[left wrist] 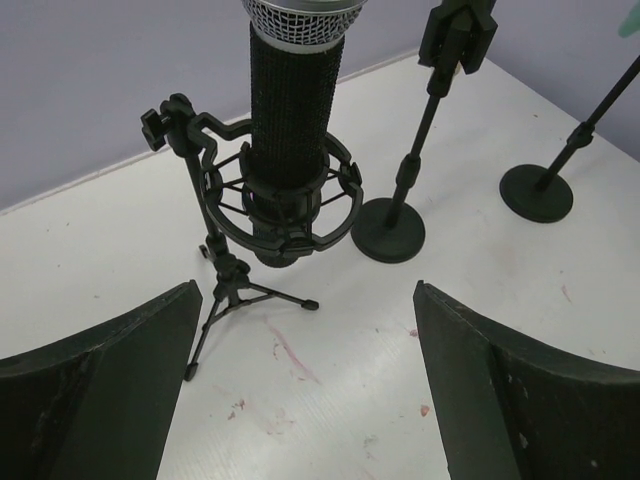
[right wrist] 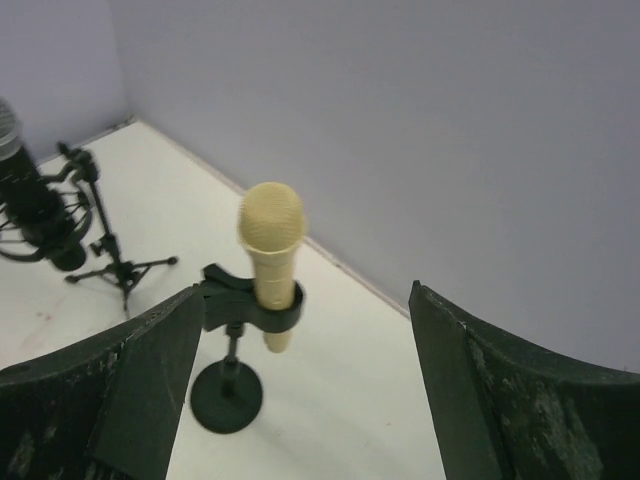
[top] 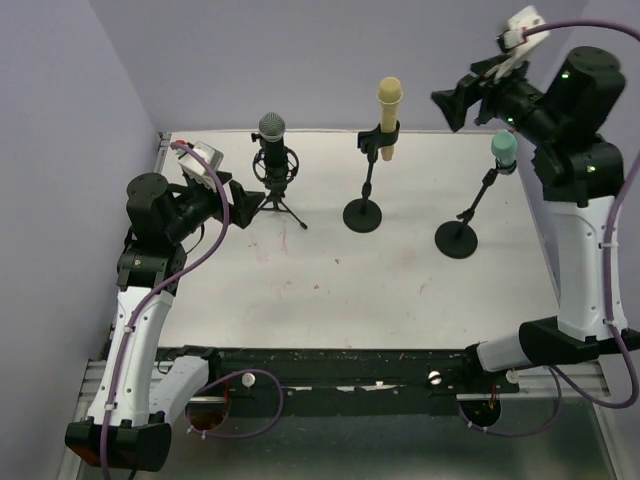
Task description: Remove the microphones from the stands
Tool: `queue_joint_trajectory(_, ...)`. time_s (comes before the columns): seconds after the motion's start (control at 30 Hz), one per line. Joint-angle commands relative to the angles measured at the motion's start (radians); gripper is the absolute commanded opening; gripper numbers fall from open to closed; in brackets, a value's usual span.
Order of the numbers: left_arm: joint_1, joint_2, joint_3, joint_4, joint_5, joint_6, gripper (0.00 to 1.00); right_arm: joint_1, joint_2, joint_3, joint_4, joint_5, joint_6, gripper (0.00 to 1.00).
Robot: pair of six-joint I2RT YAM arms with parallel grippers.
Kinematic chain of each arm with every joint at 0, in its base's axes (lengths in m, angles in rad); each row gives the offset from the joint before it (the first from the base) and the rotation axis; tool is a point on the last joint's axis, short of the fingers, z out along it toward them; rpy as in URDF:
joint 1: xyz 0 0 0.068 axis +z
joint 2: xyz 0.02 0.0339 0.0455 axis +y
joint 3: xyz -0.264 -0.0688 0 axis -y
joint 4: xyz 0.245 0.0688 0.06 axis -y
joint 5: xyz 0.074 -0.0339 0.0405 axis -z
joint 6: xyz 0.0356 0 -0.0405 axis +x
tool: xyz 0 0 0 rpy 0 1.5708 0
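Microphones sit in three holders across the white table (top: 320, 290). At the upper left of the overhead view a black microphone (top: 272, 140) with a silver mesh head stands upright in a ring-shaped cradle (left wrist: 285, 215) on a small tripod (left wrist: 235, 290). At top centre a yellow microphone (top: 389, 105) stands in a black clip (right wrist: 240, 300) on a round-footed stand (top: 363, 205). Further right a green microphone (top: 504, 148) tops a leaning stand (top: 470, 215); its holder is too small to make out.

The left wrist view cuts off the top of the black microphone's head at its upper edge, and the right wrist view crops that microphone at its left edge.

The left gripper (top: 243, 203) has its jaws wide apart and empty; the black microphone is ahead of it, centred in the gap and touching neither finger. The right gripper (top: 450, 105), raised at upper right, also has its jaws spread and empty. In its wrist view the yellow microphone shows in the gap, nearer the finger at lower left, and clear of both fingers.
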Motion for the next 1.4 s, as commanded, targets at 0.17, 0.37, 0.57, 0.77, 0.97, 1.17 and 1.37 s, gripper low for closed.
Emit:
queue_joint_trajectory(0.17,-0.041,0.062,0.057,0.134,0.035,0.056,0.93,0.388,0.039,-0.130,-0.036,0.058,-0.096,0.89)
queue_joint_trajectory(0.37,-0.065,0.152,0.123,0.173,0.045,0.156,0.92,0.468,0.045,-0.218,0.034,0.049,-0.079,0.89)
queue_joint_trajectory(0.57,-0.065,0.171,0.238,0.013,0.022,0.248,0.94,0.564,0.080,-0.294,0.236,0.094,0.007,0.90)
queue_joint_trajectory(0.77,-0.065,0.027,0.203,-0.128,-0.343,0.067,0.99,0.662,0.221,-0.217,0.300,0.207,0.129,0.99)
queue_joint_trajectory(0.97,-0.065,-0.122,0.098,-0.156,-0.411,0.108,0.99,0.721,0.321,-0.174,0.361,0.337,0.211,1.00)
queue_joint_trajectory(1.17,-0.029,-0.197,0.035,-0.170,-0.422,0.156,0.99,0.724,0.424,-0.102,0.395,0.478,0.312,0.99)
queue_joint_trajectory(1.37,-0.003,-0.213,0.023,-0.152,-0.406,0.176,0.99,0.730,0.476,-0.085,0.455,0.543,0.341,0.97)
